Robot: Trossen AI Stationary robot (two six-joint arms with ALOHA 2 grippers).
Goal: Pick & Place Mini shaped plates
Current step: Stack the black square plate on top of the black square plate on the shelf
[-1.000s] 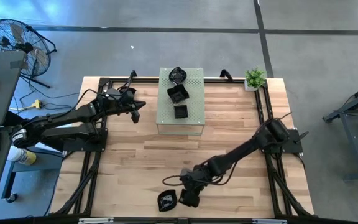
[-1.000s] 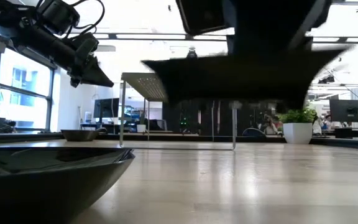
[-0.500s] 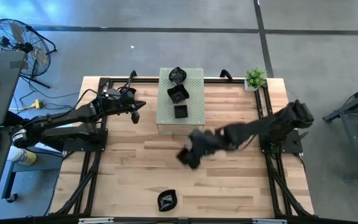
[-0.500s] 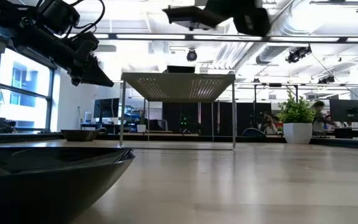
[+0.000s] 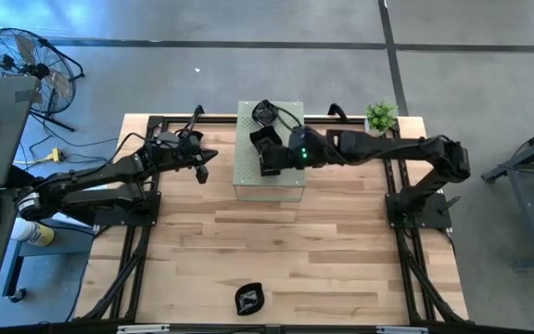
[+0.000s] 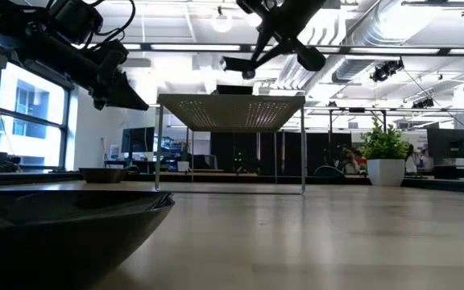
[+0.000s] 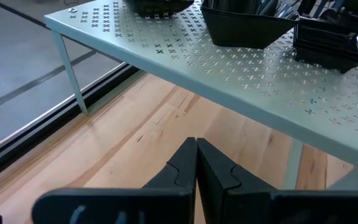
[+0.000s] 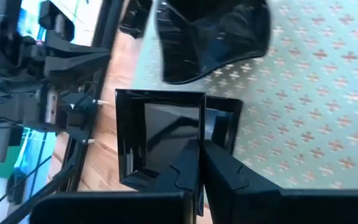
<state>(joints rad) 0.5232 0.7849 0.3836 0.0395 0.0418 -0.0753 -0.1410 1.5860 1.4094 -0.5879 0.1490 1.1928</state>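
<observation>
- The right gripper (image 8: 199, 163) has its jaws nearly together, pinching the rim of a square plate (image 8: 160, 134); in the high view this gripper (image 5: 269, 158) sits at centre top of the frame, over the pale green stand (image 5: 293, 181).
- That held plate lies on or just above another square plate (image 8: 224, 121) on the stand; I cannot tell whether they touch.
- Two more plates sit on the stand toward the top of the high view: a square one (image 5: 267, 138) and a round one (image 5: 265, 112).
- The left gripper (image 7: 196, 163) has its jaws fully together and holds nothing; in the high view it hangs left of the stand (image 5: 202, 172), above the table (image 5: 341, 250).
- One plate (image 5: 248, 297) lies alone at bottom centre of the high view, well apart from the stand; it fills the lower left of the low view (image 6: 63, 229).
- A plant (image 5: 379, 117) stands at the table's upper right corner.
</observation>
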